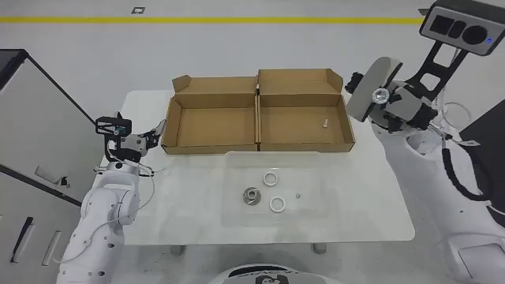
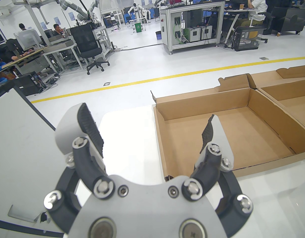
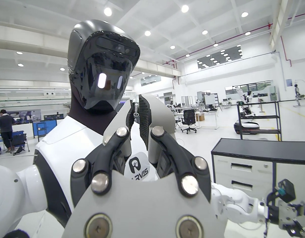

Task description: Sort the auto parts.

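Note:
In a clear shallow tray (image 1: 233,205) at the table's front lie two white rings (image 1: 271,179) (image 1: 278,203), a round metal hub (image 1: 251,196) and a tiny piece (image 1: 297,196). Behind it stand two open cardboard boxes side by side. The left box (image 1: 211,102) (image 2: 217,137) has nothing inside. The right box (image 1: 304,102) (image 2: 291,100) holds a small white bolt (image 1: 324,123). My left gripper (image 1: 154,134) (image 2: 147,117) is open with nothing in it, low at the table's left edge beside the left box. My right gripper (image 1: 381,95) (image 3: 135,111) is raised off the table's right end, shut on a small threaded metal part (image 3: 135,108).
A white panel (image 1: 39,118) stands close to the left of the table. A dark-topped cabinet with drawers (image 3: 254,167) is off to the left. The table (image 1: 355,197) has bare room to the right of the tray and in front of the left box.

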